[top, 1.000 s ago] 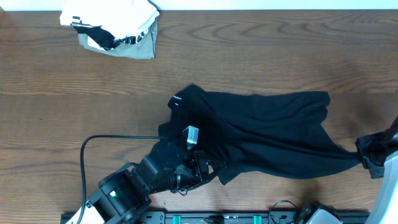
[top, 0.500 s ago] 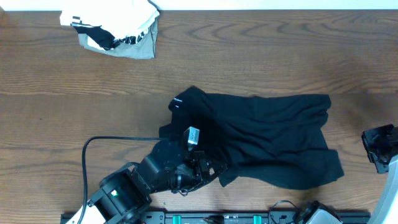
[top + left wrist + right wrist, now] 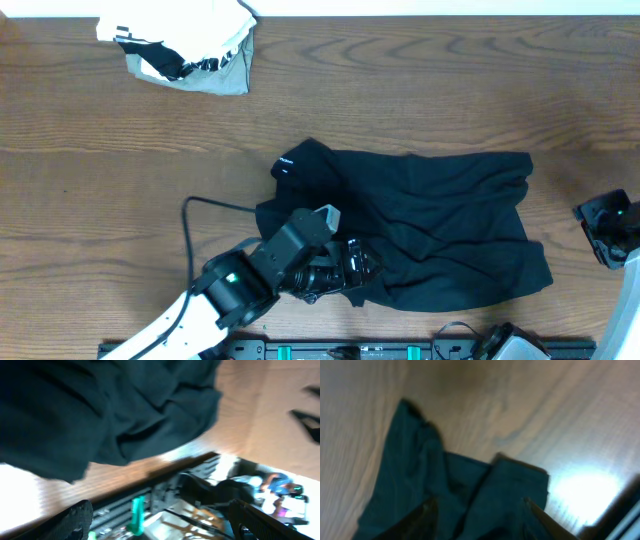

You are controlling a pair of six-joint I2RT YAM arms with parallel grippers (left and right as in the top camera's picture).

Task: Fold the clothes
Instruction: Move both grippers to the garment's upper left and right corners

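Note:
The clothes (image 3: 430, 225), one black garment with a small white logo by its collar, lie rumpled at the table's middle. My left gripper (image 3: 362, 268) hovers over the garment's near-left hem. In the left wrist view its fingers (image 3: 75, 521) stand wide apart at the frame's bottom corners with nothing between them, so the left gripper (image 3: 162, 522) is open, and the clothes (image 3: 100, 410) fill the upper left. My right gripper (image 3: 603, 218) sits at the table's right edge, apart from the cloth. The right wrist view shows the right gripper (image 3: 480, 515) open above the clothes (image 3: 460, 485).
A white-and-grey bundle with striped trim (image 3: 180, 45) lies at the far left corner. A black cable (image 3: 205, 210) loops from the left arm over the wood. A dark rail (image 3: 350, 350) runs along the table's near edge.
The right gripper let go of the stretched right corner, which fell back onto the table. The left arm came down over the hem, and its jaws opened.

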